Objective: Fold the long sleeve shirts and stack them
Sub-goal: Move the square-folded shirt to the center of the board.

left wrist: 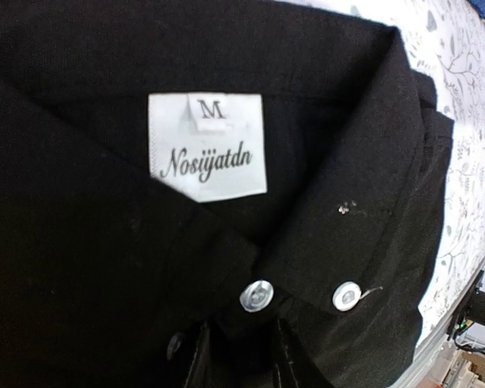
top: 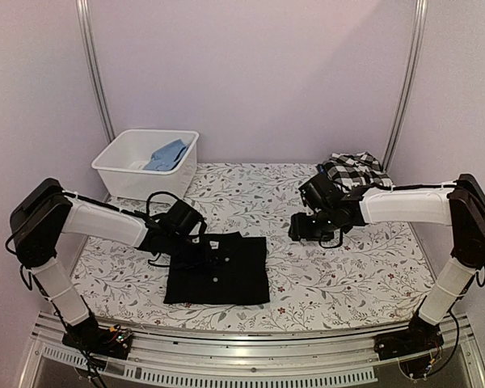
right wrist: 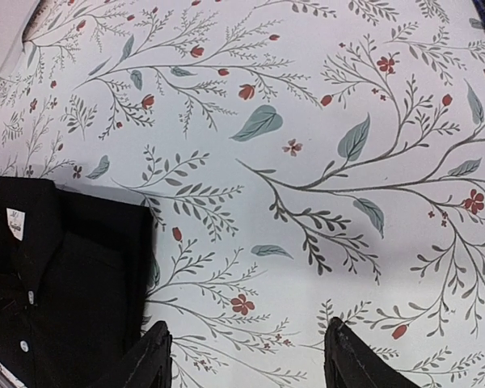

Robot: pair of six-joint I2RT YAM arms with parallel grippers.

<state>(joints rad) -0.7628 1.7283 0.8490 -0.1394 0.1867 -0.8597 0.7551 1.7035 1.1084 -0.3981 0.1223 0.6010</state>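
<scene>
The plain black collared shirt lies folded on the table's front middle. The left wrist view shows it close up, with a white size label and small white buttons. My left gripper rests low on its collar end. Its jaws stand narrow, with a fold of the button strip between them. The black-and-white checked shirt lies bunched at the back right. My right gripper is open and empty above bare table, right of the black shirt. The shirt with white lettering is out of view.
A white bin holding a blue cloth stands at the back left. The table has a floral-print cover. Metal frame posts rise at the back corners, and a rail runs along the near edge.
</scene>
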